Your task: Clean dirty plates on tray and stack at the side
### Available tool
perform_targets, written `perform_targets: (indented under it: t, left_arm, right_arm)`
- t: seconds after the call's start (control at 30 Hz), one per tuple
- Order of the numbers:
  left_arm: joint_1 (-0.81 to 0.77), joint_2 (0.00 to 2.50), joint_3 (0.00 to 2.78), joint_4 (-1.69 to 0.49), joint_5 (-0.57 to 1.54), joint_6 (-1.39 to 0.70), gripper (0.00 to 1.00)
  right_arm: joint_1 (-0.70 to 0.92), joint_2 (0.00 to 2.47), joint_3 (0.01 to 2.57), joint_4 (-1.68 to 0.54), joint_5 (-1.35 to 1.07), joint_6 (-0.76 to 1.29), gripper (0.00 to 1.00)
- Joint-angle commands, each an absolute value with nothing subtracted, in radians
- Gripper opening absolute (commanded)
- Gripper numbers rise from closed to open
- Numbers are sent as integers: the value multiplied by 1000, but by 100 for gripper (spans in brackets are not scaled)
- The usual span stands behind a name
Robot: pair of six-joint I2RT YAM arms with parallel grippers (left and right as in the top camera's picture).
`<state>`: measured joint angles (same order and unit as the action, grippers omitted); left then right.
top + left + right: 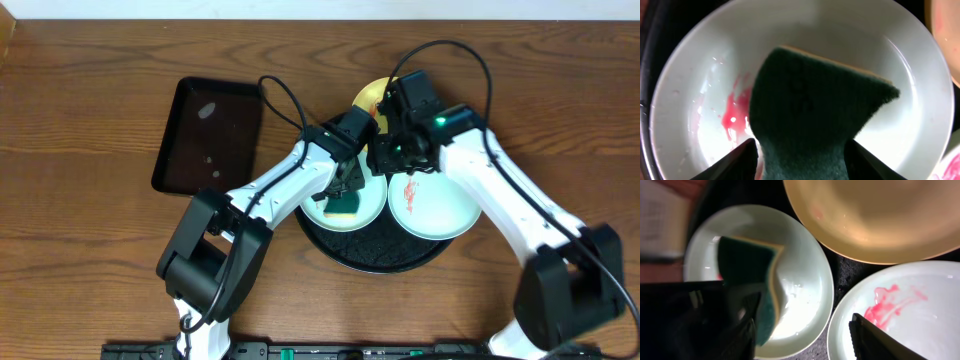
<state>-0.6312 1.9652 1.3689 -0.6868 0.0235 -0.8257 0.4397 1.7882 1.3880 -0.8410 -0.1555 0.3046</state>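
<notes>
Three plates lie on the round black tray (380, 258). My left gripper (345, 195) is shut on a green sponge (810, 110) and presses it onto the left mint plate (880, 45), which has a red smear beside the sponge. The right mint plate (435, 210) carries a red smear (892, 302). The pale yellow plate (875, 215) sits at the tray's far side. My right gripper (805, 340) hovers open above the gap between the two mint plates. One of its fingers is over each rim, and it holds nothing.
A smaller rectangular black tray (205, 135) lies on the wooden table to the left. Both arms meet close together above the round tray. Cables loop over the yellow plate (368, 97).
</notes>
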Motion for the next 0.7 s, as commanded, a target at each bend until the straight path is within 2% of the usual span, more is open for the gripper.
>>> perform_targets:
  t: [0.0,0.37,0.57,0.67]
  left_arm:
    - [-648,1958,1375,-691,17,-816,57]
    - [-648,1958,1375,-691,18,-816,57]
    - [-648,1958,1375,-691,18,-816,57]
    - [-647,1958,1375,-690,18,-817,57]
  right_arm:
    - [444,1856,1385,-822,-123,329,60]
    - [390,1884,1385,-816,-149,329,61]
    - [290,1884,1385,-820,-344,254,61]
    - [257,1884,1385,-840,-390,214,57]
